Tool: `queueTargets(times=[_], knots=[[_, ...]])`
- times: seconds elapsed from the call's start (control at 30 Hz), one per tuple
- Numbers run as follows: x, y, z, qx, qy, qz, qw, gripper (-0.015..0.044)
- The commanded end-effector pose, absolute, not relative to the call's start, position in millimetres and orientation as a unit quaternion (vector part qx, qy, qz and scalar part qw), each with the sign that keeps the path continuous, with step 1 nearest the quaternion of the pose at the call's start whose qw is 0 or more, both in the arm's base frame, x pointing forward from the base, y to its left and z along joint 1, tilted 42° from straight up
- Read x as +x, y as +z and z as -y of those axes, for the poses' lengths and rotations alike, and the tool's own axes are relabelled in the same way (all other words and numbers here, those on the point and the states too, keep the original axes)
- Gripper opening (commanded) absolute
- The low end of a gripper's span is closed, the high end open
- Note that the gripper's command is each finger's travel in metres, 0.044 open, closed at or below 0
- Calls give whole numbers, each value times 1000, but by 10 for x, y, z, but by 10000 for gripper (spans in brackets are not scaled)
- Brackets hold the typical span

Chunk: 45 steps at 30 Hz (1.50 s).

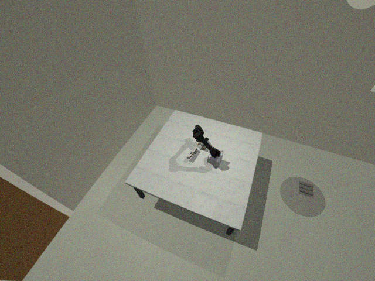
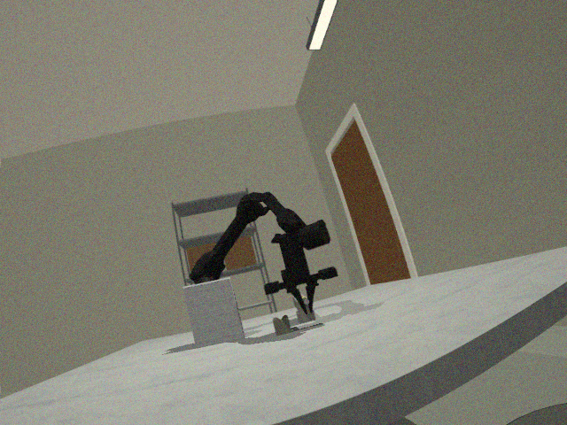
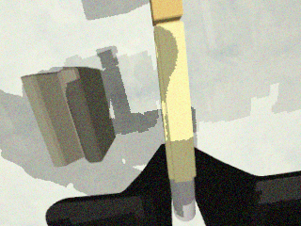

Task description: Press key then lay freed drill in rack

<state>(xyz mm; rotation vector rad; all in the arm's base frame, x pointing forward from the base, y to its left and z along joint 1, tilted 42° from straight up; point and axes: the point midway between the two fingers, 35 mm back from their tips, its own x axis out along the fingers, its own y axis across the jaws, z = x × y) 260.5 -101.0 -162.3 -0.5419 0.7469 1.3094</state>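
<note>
My gripper (image 2: 307, 312) (image 3: 172, 148) points down and is shut on the drill. The drill (image 3: 179, 94) is a long pale yellow bar with an orange end and a grey rounded tip between the fingers. It is held crosswise and looks to be above the table. The rack (image 2: 280, 325) (image 3: 89, 118), two grey-brown ridged blocks with a groove between, stands beside the drill, left of it in the wrist view. The drill is not in the rack. I cannot make out the key.
A small pale block (image 1: 191, 154) stands on the white table (image 1: 193, 193) (image 2: 205, 384), on the side of the gripper away from the exterior camera. The arm's pale base box (image 2: 213, 312) stands near the rack. Arm shadows lie across the table.
</note>
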Motion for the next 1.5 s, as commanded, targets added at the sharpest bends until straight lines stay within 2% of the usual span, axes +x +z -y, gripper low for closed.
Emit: queueTargets(times=[0.0,0.77,1.47], knots=[[2604,-1600,1035,-246,588,-335,694,0],[2586,-1509,1114,-246,588,-335,694,0],[2259,-1512,1150,-246,588,-336,694,0]])
